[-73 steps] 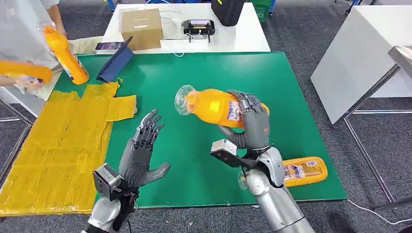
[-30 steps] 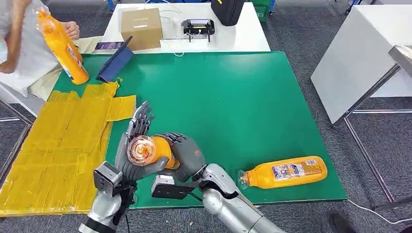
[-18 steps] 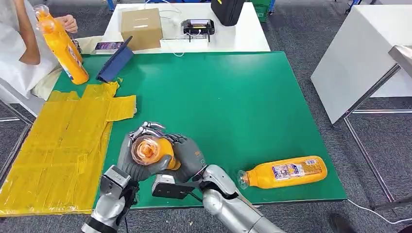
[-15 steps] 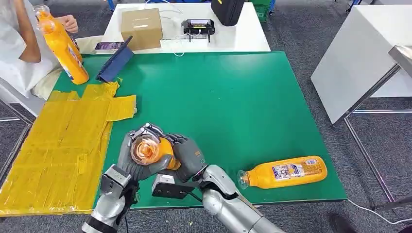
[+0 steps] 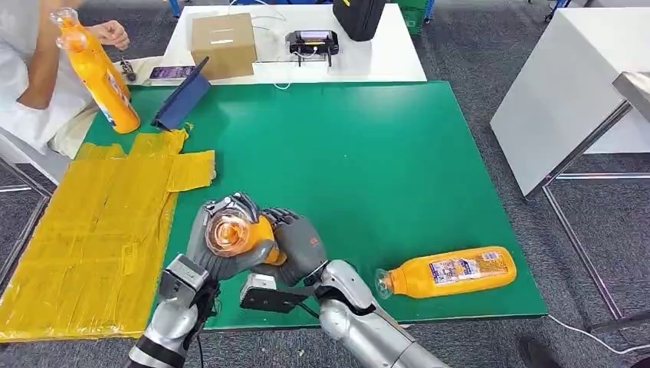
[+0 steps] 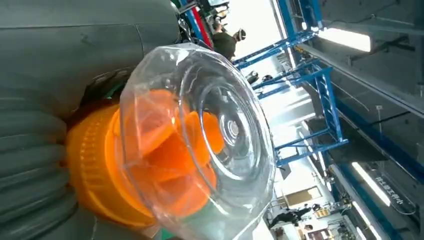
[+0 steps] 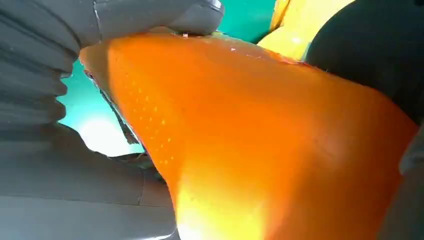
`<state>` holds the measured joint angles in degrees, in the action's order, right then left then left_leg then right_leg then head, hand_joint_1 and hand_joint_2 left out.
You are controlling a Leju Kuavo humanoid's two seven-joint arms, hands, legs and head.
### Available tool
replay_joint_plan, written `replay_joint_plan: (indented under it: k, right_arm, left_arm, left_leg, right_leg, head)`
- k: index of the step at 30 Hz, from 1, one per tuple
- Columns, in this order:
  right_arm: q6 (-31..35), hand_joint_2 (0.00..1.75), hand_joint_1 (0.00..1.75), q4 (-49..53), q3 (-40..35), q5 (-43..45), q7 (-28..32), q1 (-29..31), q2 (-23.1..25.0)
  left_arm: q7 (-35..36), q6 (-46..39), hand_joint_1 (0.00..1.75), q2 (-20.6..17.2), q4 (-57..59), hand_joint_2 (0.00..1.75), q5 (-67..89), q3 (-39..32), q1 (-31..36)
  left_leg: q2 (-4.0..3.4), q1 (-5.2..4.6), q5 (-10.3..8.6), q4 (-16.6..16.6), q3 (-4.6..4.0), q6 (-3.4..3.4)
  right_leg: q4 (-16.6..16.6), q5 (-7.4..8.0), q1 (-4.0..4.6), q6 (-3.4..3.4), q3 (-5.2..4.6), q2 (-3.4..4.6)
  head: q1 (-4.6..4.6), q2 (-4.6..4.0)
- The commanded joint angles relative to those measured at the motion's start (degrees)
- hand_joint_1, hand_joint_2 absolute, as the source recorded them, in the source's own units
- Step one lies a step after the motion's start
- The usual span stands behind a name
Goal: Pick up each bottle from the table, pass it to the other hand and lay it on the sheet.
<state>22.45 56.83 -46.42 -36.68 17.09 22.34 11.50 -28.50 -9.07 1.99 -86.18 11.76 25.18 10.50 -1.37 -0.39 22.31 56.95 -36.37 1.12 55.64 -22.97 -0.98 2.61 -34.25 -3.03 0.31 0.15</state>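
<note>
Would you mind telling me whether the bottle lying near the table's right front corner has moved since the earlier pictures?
No. The lying bottle sits at the same spot by the green table's front edge as a second ago.

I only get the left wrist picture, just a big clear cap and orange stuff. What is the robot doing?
Observer: Both robot hands grip one orange bottle: the left robot hand near its clear cap, the right robot hand round its body.
Operator: Is it over the yellow sheet?
Observer: No, it is over the green table; the sheet lies further to the robot's left.
Operator: Any more bottles?
Observer: One lies on its side near the table's front right corner, and two more stand upright at the far left corner.
</note>
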Motion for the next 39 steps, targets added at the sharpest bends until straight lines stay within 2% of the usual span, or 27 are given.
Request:
replay_joint_plan:
  k: [1,2,4,8,9,12,16,17,18,19,20,21,22,23,27,28,31,35,39]
  right_arm:
    - [5.95,1.75,0.00,9.04,3.45,0.04,1.75,-3.33,-4.53]
    - [7.17,1.75,0.00,10.70,4.66,-0.01,1.94,-3.92,-5.15]
    - [9.47,1.75,0.00,20.89,9.14,-0.68,2.29,-7.90,-7.43]
    - [9.64,1.75,0.00,33.40,15.84,-2.70,1.27,-14.76,-10.67]
    - [9.64,0.00,0.00,35.50,17.61,-2.86,1.43,-16.48,-10.82]
    - [11.09,0.00,0.00,40.28,20.14,-3.09,2.44,-20.00,-11.52]
    - [12.09,0.00,0.00,42.45,21.25,-3.70,2.84,-21.53,-11.80]
    - [12.49,0.00,0.00,42.74,21.41,-4.22,3.03,-21.57,-11.80]
    - [13.12,1.75,0.00,43.44,21.79,-5.36,2.90,-21.84,-11.94]
    - [13.28,1.75,0.00,43.60,21.82,-5.79,2.80,-21.83,-12.10]
    - [13.46,1.75,0.00,44.32,21.89,-6.51,2.56,-21.86,-12.56]
    - [13.12,1.75,0.00,44.81,21.71,-7.04,2.43,-21.45,-13.20]
    - [12.74,1.75,0.00,45.19,21.80,-7.70,1.86,-21.18,-13.60]
    - [12.67,1.75,0.00,45.39,21.86,-7.87,1.57,-21.10,-13.74]
    - [12.67,1.75,0.00,45.39,21.86,-7.87,1.57,-21.10,-13.74]
    - [12.21,1.75,0.00,45.00,21.53,-8.10,1.49,-20.83,-13.99]
    - [10.59,1.75,0.00,44.50,20.92,-8.36,0.64,-20.20,-15.21]
    - [7.21,1.75,0.00,42.13,20.99,-8.78,-0.92,-20.40,-17.78]
    - [7.52,1.75,0.00,41.23,22.41,-7.99,-0.98,-21.81,-18.47]
  left_arm:
    - [1.36,-6.83,1.75,-1.66,0.27,1.75,5.80,-0.67,6.08]
    - [1.75,-9.07,1.75,-1.95,0.24,1.75,8.51,-1.14,6.47]
    - [4.32,-16.85,1.75,-2.44,0.48,1.75,18.96,-3.35,7.26]
    - [11.12,-26.38,1.75,-2.60,2.50,1.75,38.52,-7.45,8.57]
    - [13.22,-28.47,1.75,-2.69,3.34,1.75,44.75,-8.67,8.66]
    - [19.08,-30.93,1.75,-2.37,4.55,1.75,60.37,-11.37,9.02]
    - [22.27,-30.93,1.75,-2.50,7.62,1.75,67.62,-12.14,10.14]
    - [25.11,-30.93,1.75,-3.02,10.04,1.75,72.76,-12.20,10.91]
    - [27.96,-30.73,1.75,-3.80,13.89,1.75,77.85,-11.46,12.37]
    - [31.60,-30.33,1.75,-7.82,15.08,1.75,78.24,-8.49,13.83]
    - [42.93,-27.83,1.75,-14.71,19.91,1.75,78.24,3.15,18.45]
    - [53.43,-23.08,1.75,-18.57,26.59,1.75,78.24,15.77,23.74]
    - [54.82,-24.07,1.75,-17.02,34.46,1.75,78.24,18.75,25.52]
    - [54.77,-27.70,1.75,-16.07,39.51,1.75,78.24,18.95,26.56]
    - [54.77,-27.70,1.75,-16.07,39.51,1.75,78.24,18.95,26.56]
    - [55.33,-23.97,1.75,-15.77,41.75,1.75,78.24,20.29,27.40]
    - [52.94,-24.93,1.75,-14.21,48.10,1.75,78.24,18.17,27.31]
    - [48.84,-28.48,1.75,-11.51,63.91,1.75,77.82,8.12,26.82]
    - [47.00,-29.30,1.75,-12.63,66.65,1.75,75.68,3.95,25.55]
  left_leg:
    - [0.33,0.12,0.07,0.05,0.11,-0.08]
    - [0.28,0.07,0.02,0.03,0.04,-0.06]
    - [0.34,0.15,0.17,0.09,0.26,-0.11]
    - [0.38,0.08,0.06,0.05,0.08,-0.07]
    - [0.49,0.13,0.14,0.09,0.19,-0.09]
    - [0.37,0.06,0.09,0.02,0.16,-0.07]
    - [0.40,0.09,0.14,0.04,0.24,-0.10]
    - [0.35,0.07,0.10,0.02,0.17,-0.08]
    - [0.30,0.03,0.05,-0.02,0.13,-0.07]
    - [0.25,0.03,0.04,-0.02,0.11,-0.06]
    - [0.31,0.06,0.08,0.00,0.22,-0.11]
    - [0.36,0.05,0.04,-0.01,0.18,-0.10]
    - [0.61,0.05,-0.05,-0.01,0.09,-0.08]
    - [0.73,0.11,-0.03,0.04,0.13,-0.11]
    - [0.15,0.09,0.01,-0.04,0.27,-0.16]
    - [0.12,0.10,-0.02,0.01,0.19,-0.18]
    - [0.03,0.07,-0.05,-0.04,0.25,-0.12]
    - [-0.10,0.03,-0.04,-0.07,0.24,-0.14]
    - [-0.11,0.12,0.04,-0.04,0.34,-0.19]
  right_leg:
    - [-0.01,-0.13,0.08,-0.09,0.24,-0.06]
    - [-0.01,-0.08,0.04,-0.06,0.15,-0.07]
    - [0.00,-0.21,0.09,-0.12,0.41,0.05]
    - [0.00,-0.13,0.04,-0.07,0.23,-0.11]
    - [0.02,-0.22,0.07,-0.10,0.39,-0.12]
    - [-0.02,-0.15,0.02,-0.08,0.31,-0.07]
    - [0.00,-0.19,0.04,-0.11,0.38,0.00]
    - [-0.02,-0.14,0.03,-0.09,0.29,-0.01]
    - [-0.02,-0.09,0.00,-0.07,0.22,-0.02]
    - [-0.03,-0.07,0.01,-0.07,0.18,0.00]
    - [0.00,-0.12,0.03,-0.12,0.29,0.04]
    - [0.01,-0.11,0.02,-0.11,0.26,-0.04]
    - [0.02,-0.12,0.03,-0.09,0.26,-0.34]
    - [0.03,-0.16,0.07,-0.13,0.31,-0.39]
    - [-0.06,0.03,0.05,-0.21,0.27,0.12]
    - [-0.02,0.05,0.07,-0.20,0.17,0.12]
    - [-0.05,0.05,0.03,-0.19,0.23,0.14]
    - [-0.07,0.10,0.01,-0.20,0.21,0.25]
    - [-0.09,0.05,0.09,-0.25,0.33,0.37]
  head:
    - [0.00,0.00]
    - [0.02,0.00]
    - [0.02,0.00]
    - [0.00,0.00]
    - [0.00,0.00]
    - [0.00,0.00]
    - [0.00,0.00]
    - [0.00,0.00]
    - [0.02,0.00]
    - [-0.02,0.00]
    - [0.00,0.00]
    - [0.00,0.00]
    - [0.02,0.00]
    - [0.02,0.00]
    - [0.02,0.00]
    - [-0.02,0.00]
    - [0.02,0.00]
    - [0.00,0.00]
    - [0.00,0.00]
